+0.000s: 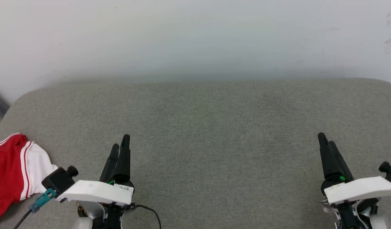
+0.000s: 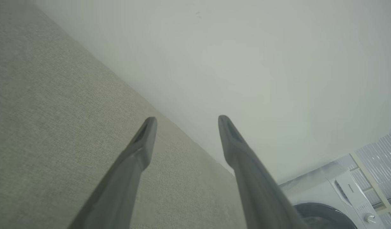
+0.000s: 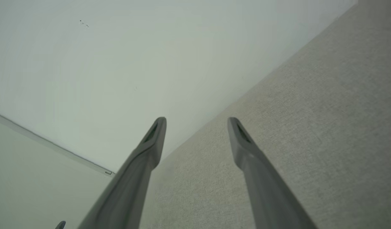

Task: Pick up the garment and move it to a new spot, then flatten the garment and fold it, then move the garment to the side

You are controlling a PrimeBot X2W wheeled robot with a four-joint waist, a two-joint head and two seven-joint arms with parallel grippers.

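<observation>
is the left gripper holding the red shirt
No, the left gripper stands open and empty over the grey surface, apart from the garment lying at the far left.

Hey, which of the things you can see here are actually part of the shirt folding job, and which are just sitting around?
Part of the job: red jersey T-shirt, at the surface's left edge; left gripper and right gripper, both open and empty.
Just around: grey fabric surface; white wall; washing machine.
</observation>
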